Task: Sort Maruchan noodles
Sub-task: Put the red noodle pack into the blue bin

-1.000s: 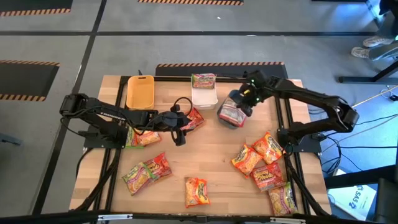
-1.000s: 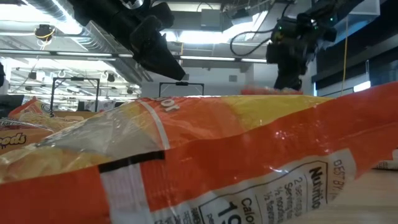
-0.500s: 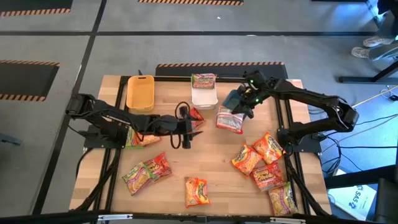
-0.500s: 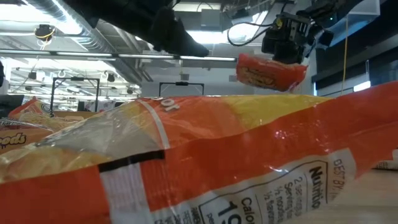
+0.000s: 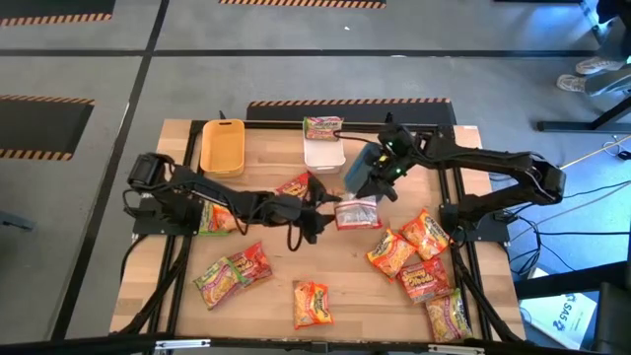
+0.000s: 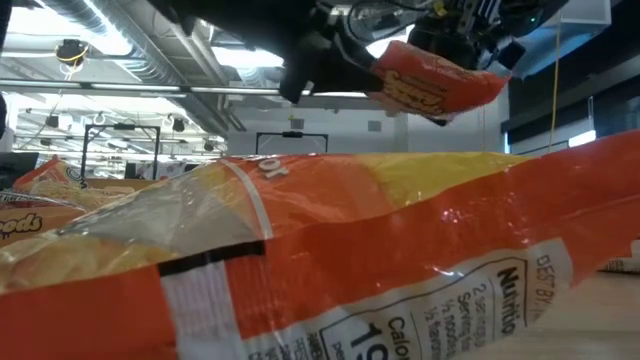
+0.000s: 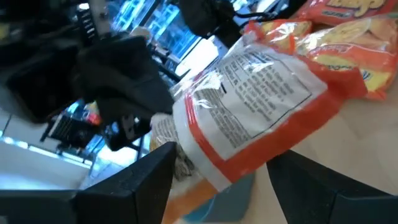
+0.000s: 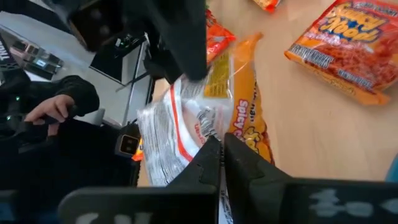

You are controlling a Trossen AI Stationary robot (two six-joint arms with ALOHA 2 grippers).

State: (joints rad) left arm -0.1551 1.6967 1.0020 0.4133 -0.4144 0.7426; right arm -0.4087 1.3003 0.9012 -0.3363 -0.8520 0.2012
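My right gripper [image 5: 367, 185] is over the table's middle, shut on an orange-and-red noodle packet [image 5: 357, 212] with a printed white back [image 7: 255, 106]. In the low view this packet [image 6: 430, 85] is in the air, below the right gripper [image 6: 470, 30]. My left gripper [image 5: 317, 205] reaches in from the table's left and is open. Its fingers [image 7: 134, 183] stand on either side of the packet's lower end. Other noodle packets lie flat on the table. My right gripper pinches the packet between its two fingers [image 8: 214, 158] at the crinkled end seam [image 8: 202, 127], coming from above and slanting down. The packet is lifted clear of the table and hangs tilted, its free end toward the left gripper. My left gripper stands around that free end [image 7: 205, 168]; I cannot tell whether it touches.
A yellow bin [image 5: 222, 146] and a white bin [image 5: 323, 156] stand at the far edge, a green-pink packet [image 5: 323, 126] on the white bin's far rim. Packets lie near right [image 5: 414, 251], near left [image 5: 232, 271], near middle [image 5: 311, 301]. One packet [image 6: 350, 260] fills the low view.
My right gripper has risen with the packet, carried it a little toward the table's left and near edge, and the packet now hangs in the air. My left gripper has moved toward the table's right, up to the hanging packet.
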